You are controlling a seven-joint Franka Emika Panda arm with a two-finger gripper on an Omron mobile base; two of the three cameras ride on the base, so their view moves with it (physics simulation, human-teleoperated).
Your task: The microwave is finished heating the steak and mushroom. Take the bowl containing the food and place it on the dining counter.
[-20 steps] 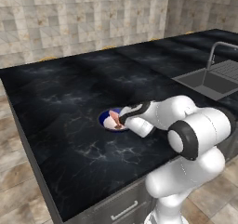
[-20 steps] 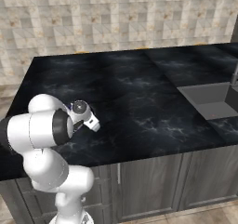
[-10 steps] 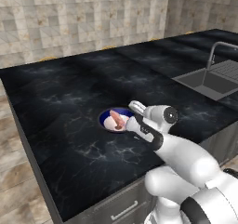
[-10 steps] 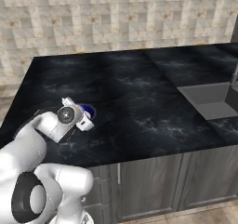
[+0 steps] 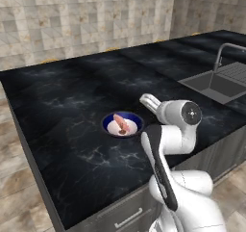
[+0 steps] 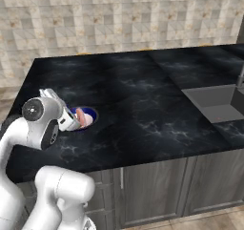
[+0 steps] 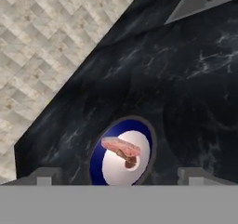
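You had the bowl sitting upright on the dining counter, i.e. the glossy black marble surface, around the middle of its depth and well apart from the sink at the far right. Bowl interior was white w/ a dark blue rim; the steak lay across the inside, and in the hand view the mushroom rested just beside the steak's lower end, touching it. Your pincer was spread wide: its two tips stood at either side of the frame bottom in the hand view, w/ the bowl between them but farther out, nothing pinched. In the left base view the hand sat just right of the bowl, clear of the rim; in the right base view the wrist overlapped the bowl's left edge, so contact there couldn't be judged. A tiled wall ran behind the surface.
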